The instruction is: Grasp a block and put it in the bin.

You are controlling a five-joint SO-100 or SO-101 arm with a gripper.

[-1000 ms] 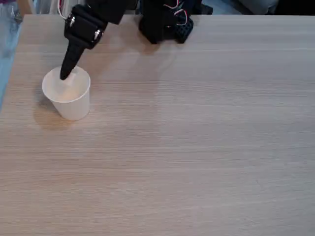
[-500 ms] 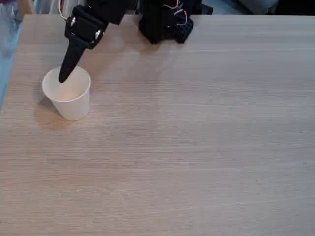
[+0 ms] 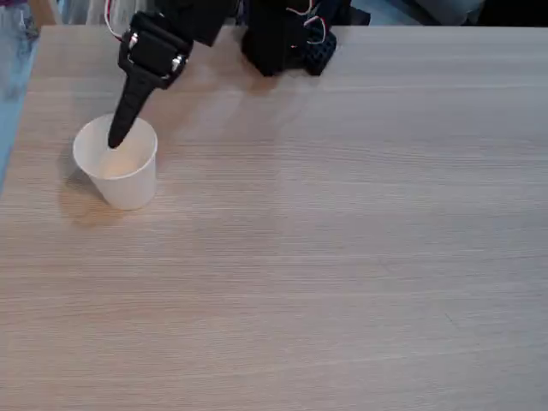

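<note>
Hovering over bin (image 3: 125, 184) rim: tool (image 3: 115, 141) tip; spread or pressed together, cannot tell.

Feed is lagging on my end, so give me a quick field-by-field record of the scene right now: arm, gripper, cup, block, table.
arm: black, reaching from the table's far edge toward the left of the fixed view
gripper: tip over the cup's mouth, near its far rim; open or shut cannot be told
cup: white paper, upright, on the left part of the table
block: not made out; the cup's inside is too pale to tell
table: light wood grain
arm base: black, with wires, at the far edge
</note>
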